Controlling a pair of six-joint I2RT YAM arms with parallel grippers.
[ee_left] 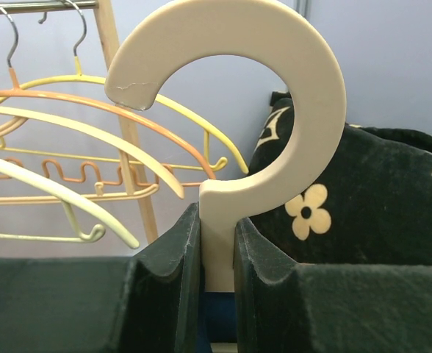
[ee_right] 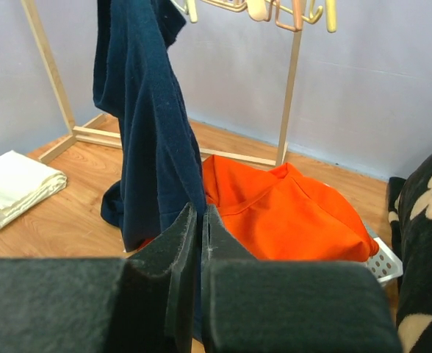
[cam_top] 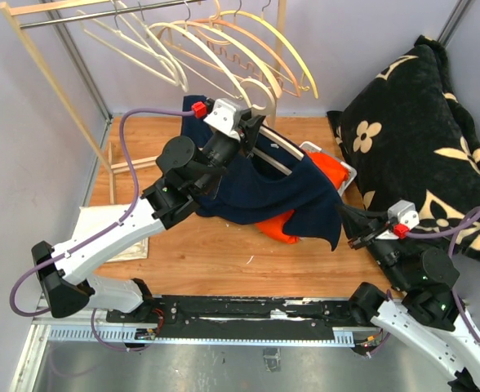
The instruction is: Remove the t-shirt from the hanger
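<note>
found the left gripper [ee_left: 217, 220] narrowed onto the neck of the cream hanger [ee_left: 304, 95] just under its hook, the rest of it hidden below the jaws in the wrist view. saw the navy t-shirt [cam_top: 264, 192] draped on it at mid-table, sagging right over an orange garment [ee_right: 289, 213] and a largely covered white basket [ee_right: 385, 261]. noted the right gripper [ee_right: 201, 220] pressed shut at the shirt's low right corner; could not tell whether cloth was pinched, the hem hidden behind its jaws.
</note>
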